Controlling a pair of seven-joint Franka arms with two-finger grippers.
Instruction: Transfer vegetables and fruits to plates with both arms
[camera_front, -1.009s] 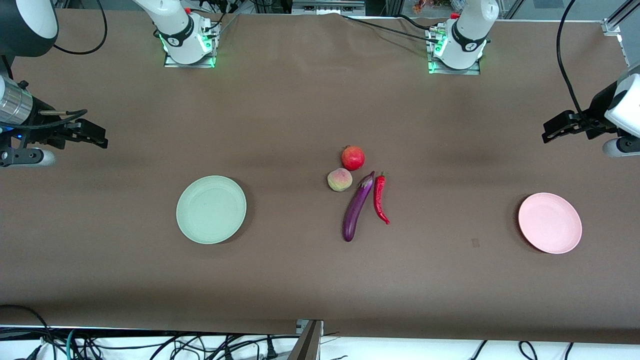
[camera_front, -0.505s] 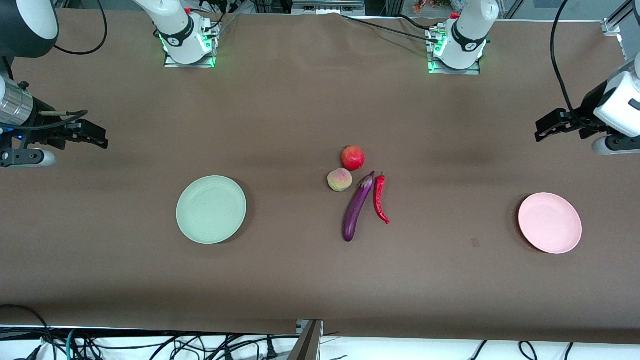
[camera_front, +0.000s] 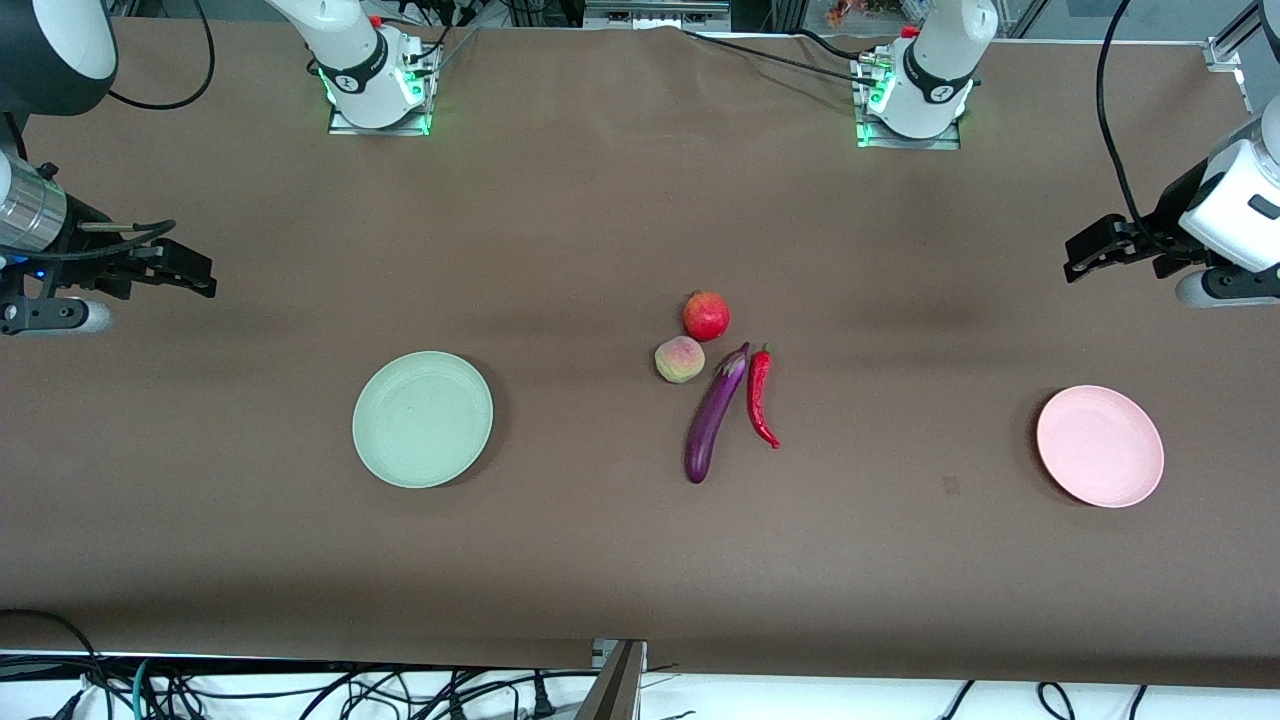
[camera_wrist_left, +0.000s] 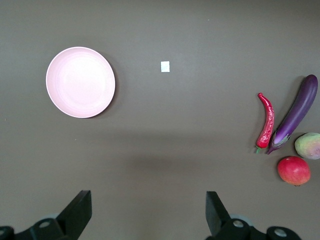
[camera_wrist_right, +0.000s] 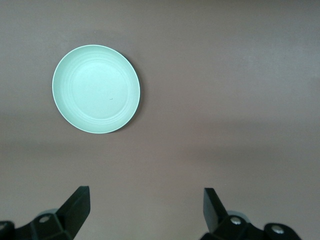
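Observation:
Four items lie clustered mid-table: a round red fruit (camera_front: 706, 316) (camera_wrist_left: 294, 170), a yellowish-pink peach (camera_front: 679, 360) (camera_wrist_left: 308, 145), a long purple eggplant (camera_front: 714, 415) (camera_wrist_left: 296, 112) and a curved red chili (camera_front: 760, 397) (camera_wrist_left: 265, 122). The mint green plate (camera_front: 422, 419) (camera_wrist_right: 96, 89) lies toward the right arm's end, the pink plate (camera_front: 1100, 446) (camera_wrist_left: 80, 82) toward the left arm's end; both are bare. My left gripper (camera_front: 1080, 255) (camera_wrist_left: 148, 200) hovers open over bare cloth at its end. My right gripper (camera_front: 200, 272) (camera_wrist_right: 146, 197) waits open over bare cloth at its end.
The brown cloth covers the whole table. A small square tag (camera_front: 950, 486) (camera_wrist_left: 165, 66) lies on it between the chili and the pink plate. The arm bases (camera_front: 375, 85) (camera_front: 915, 95) stand farthest from the front camera. Cables (camera_front: 300, 690) hang below the table's nearest edge.
The left gripper has shifted a little toward the middle of the table. The right arm and all the produce stay where they were.

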